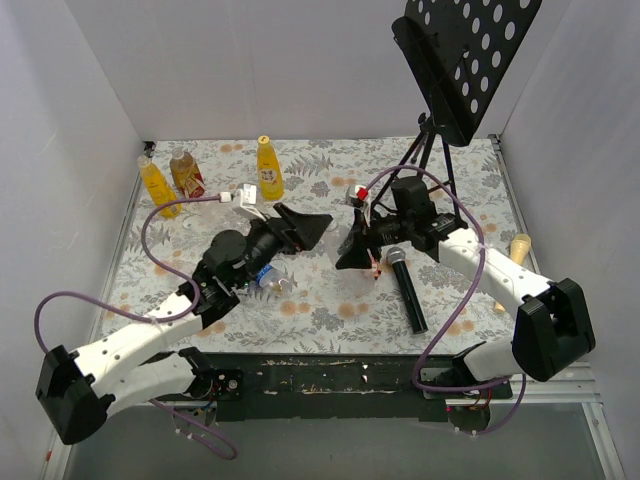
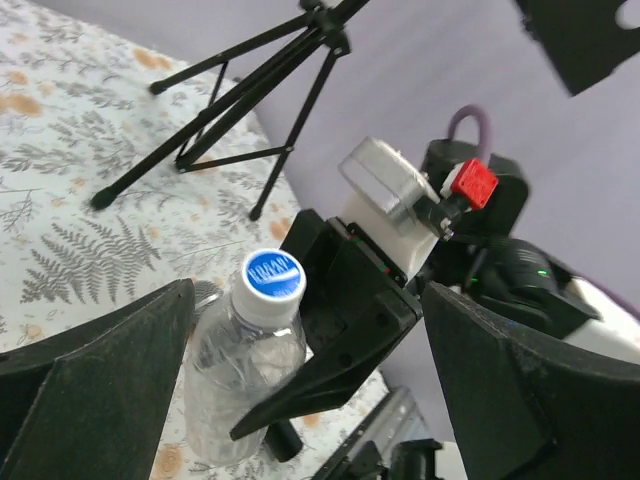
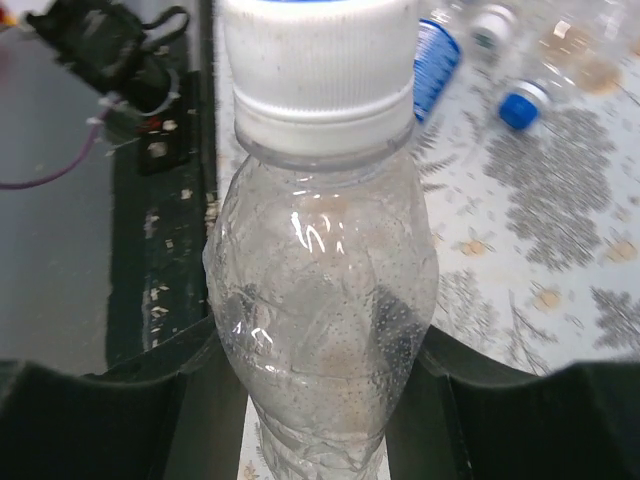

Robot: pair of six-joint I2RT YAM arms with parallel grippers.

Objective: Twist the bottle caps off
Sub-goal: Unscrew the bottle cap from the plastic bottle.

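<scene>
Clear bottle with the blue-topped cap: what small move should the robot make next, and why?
Probably close the left gripper on the cap, ready to twist. The right gripper clamps the clear bottle by its body, the cap sits on the neck, and the left gripper's fingers stand wide open on either side of it without touching.

A black perforated metal music stand [image 1: 462,62] stands on a leaf-printed tablecloth [image 1: 320,165]. On the cloth in front of the stand lies a black, grey-headed microphone [image 1: 407,290].
</scene>
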